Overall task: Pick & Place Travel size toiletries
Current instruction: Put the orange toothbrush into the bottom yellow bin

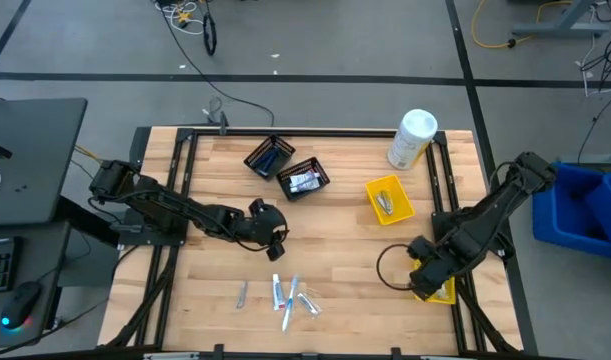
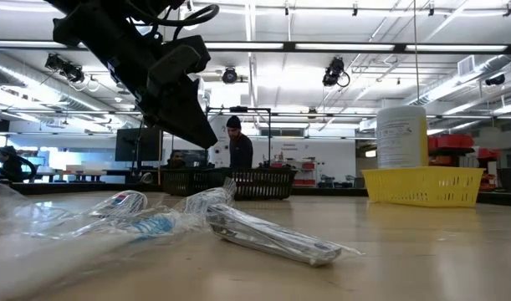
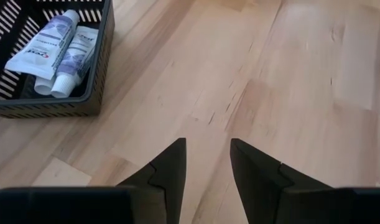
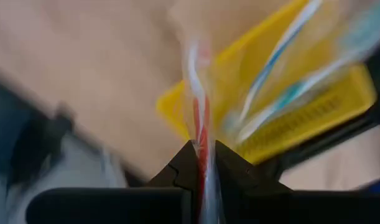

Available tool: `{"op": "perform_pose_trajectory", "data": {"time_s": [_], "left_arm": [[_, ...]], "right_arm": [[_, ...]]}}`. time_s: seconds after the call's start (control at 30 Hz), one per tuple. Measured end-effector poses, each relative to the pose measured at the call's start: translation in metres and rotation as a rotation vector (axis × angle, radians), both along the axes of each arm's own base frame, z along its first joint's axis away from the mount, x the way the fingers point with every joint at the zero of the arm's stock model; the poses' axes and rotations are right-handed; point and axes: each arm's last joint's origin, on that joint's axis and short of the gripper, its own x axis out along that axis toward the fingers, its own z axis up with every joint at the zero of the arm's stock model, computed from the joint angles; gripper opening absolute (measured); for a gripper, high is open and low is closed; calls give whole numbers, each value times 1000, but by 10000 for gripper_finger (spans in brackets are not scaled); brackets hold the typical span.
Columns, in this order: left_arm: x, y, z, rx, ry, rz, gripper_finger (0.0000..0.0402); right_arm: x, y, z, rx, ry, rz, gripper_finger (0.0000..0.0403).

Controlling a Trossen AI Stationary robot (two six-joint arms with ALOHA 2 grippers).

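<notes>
Several wrapped toiletries (image 1: 288, 297) lie loose on the wood near the table's near edge; in the low view they show as clear-wrapped brushes (image 2: 146, 219) and a silvery pack (image 2: 276, 240). My left gripper (image 1: 275, 243) (image 3: 207, 148) hangs open over bare wood between them and the black baskets. Toothpaste tubes (image 3: 56, 53) lie in one black basket (image 1: 303, 180). My right gripper (image 1: 423, 279) (image 4: 203, 149) is over a yellow bin (image 1: 441, 292) at the table's right edge, shut on a thin wrapped toiletry. Blue-white brushes (image 4: 283, 74) lie in that bin. My right gripper pinches a thin clear-wrapped toiletry with a red and white stripe (image 4: 201, 118) between its two fingers. The piece runs on past the fingertips, over the yellow bin (image 4: 314, 112). Blur hides which end of it the fingers have.
A second yellow bin (image 1: 388, 198) holding silver pieces stands right of centre, with a big white canister (image 1: 413, 138) behind it at the far edge. Another black basket (image 1: 269, 156) sits at the far middle. A black frame edges the table. A person (image 2: 238, 146) stands in the room beyond.
</notes>
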Motion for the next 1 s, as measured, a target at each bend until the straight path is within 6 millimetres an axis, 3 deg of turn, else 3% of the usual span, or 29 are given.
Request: {"op": "perform_pose_trajectory", "data": {"time_s": [0.13, 0.43, 0.53, 0.7, 0.83, 1.0], "left_arm": [[0, 0, 0, 21, 9, -20, 135], [0, 0, 0, 20, 10, -24, 135], [0, 0, 0, 15, 8, -19, 135], [0, 0, 0, 14, 8, -19, 135], [0, 0, 0, 14, 7, -18, 135], [0, 0, 0, 13, 7, -18, 135]], "right_arm": [[-5, -2, 7, 108, 10, 100, 35], [-20, -15, 44, 321, -44, 161, 35], [-30, -18, 46, 342, -11, 178, 35], [-34, -19, 22, 309, 84, 191, 35], [-33, -17, 1, 388, 134, 225, 35], [-35, -27, -20, 341, 207, 182, 39]]}}
